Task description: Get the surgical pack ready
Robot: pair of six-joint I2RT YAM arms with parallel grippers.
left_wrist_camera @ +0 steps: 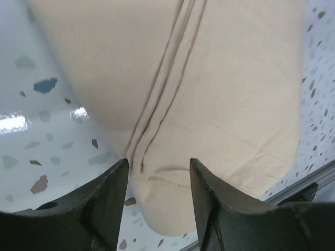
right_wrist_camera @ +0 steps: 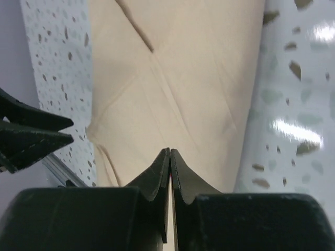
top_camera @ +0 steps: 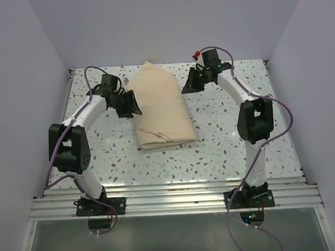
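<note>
The surgical pack is a tan fabric sheet folded into a long bundle in the middle of the speckled table. My left gripper is open at the bundle's left edge. In the left wrist view its fingers straddle a rounded fold of the fabric, with a seam running between them. My right gripper is shut just off the bundle's upper right edge. In the right wrist view its jaws are pressed together with nothing visible between them, above the fabric.
White walls close in the table on the left, right and back. An aluminium rail runs along the near edge. The left gripper's fingers show at the left of the right wrist view.
</note>
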